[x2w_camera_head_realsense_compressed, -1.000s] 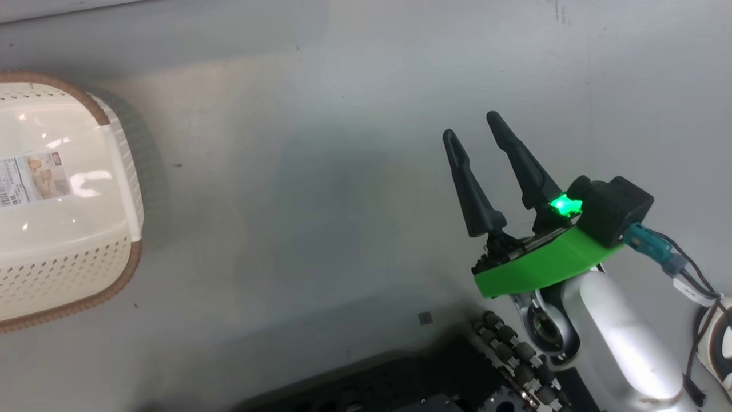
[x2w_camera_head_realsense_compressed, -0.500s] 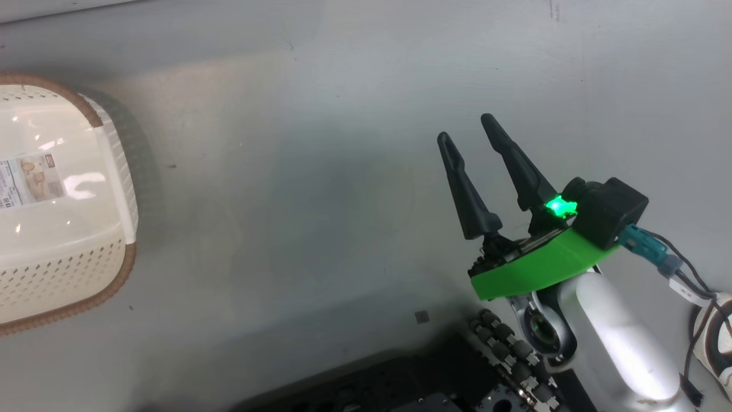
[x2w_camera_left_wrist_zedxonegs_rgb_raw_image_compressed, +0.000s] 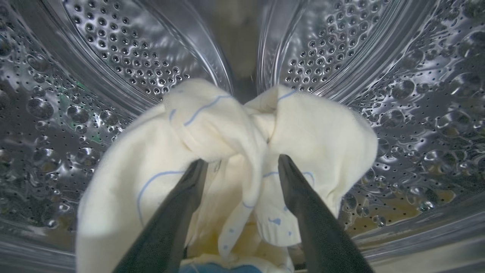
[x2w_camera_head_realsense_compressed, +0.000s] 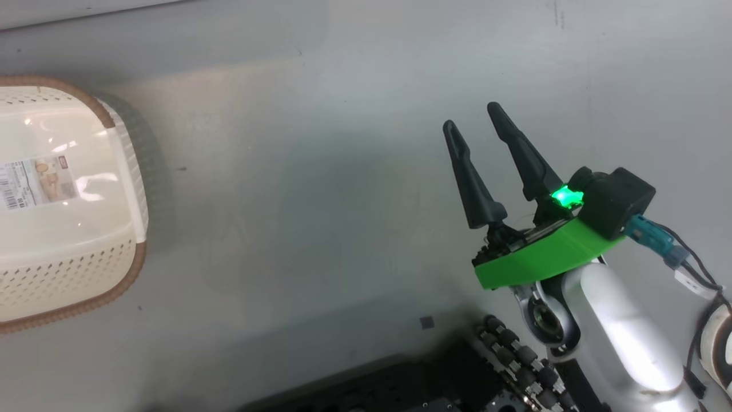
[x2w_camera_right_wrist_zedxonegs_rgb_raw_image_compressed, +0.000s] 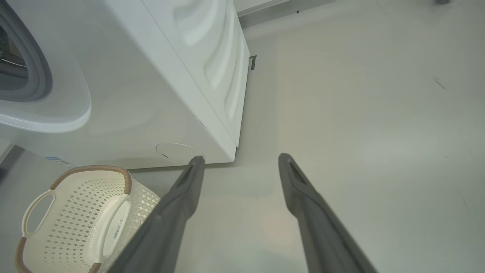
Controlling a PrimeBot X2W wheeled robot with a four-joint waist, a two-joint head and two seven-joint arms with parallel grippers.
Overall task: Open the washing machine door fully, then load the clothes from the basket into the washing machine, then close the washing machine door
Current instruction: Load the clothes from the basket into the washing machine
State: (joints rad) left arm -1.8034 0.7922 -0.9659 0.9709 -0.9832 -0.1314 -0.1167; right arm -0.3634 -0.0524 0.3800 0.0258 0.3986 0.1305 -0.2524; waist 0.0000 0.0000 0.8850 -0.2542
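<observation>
In the left wrist view my left gripper is inside the washing machine's perforated steel drum. Its fingers stand wide apart, open. The clothes, cream fabric with thin blue lines, sit bunched between and ahead of them. My right gripper hangs open over bare floor with nothing between its fingers. The basket stands on the floor at the left, with no clothes in it and a label on its bottom. The right wrist view shows the basket below the white washing machine. The door is out of view.
The grey rubber gasket rings the machine's opening at the far left of the right wrist view. Grey floor stretches to the right of the machine. My dark wheeled base lies along the head view's bottom edge.
The head view has shifted slightly, so the camera moved. My right gripper stays open in about the same place, and the basket has not moved.
</observation>
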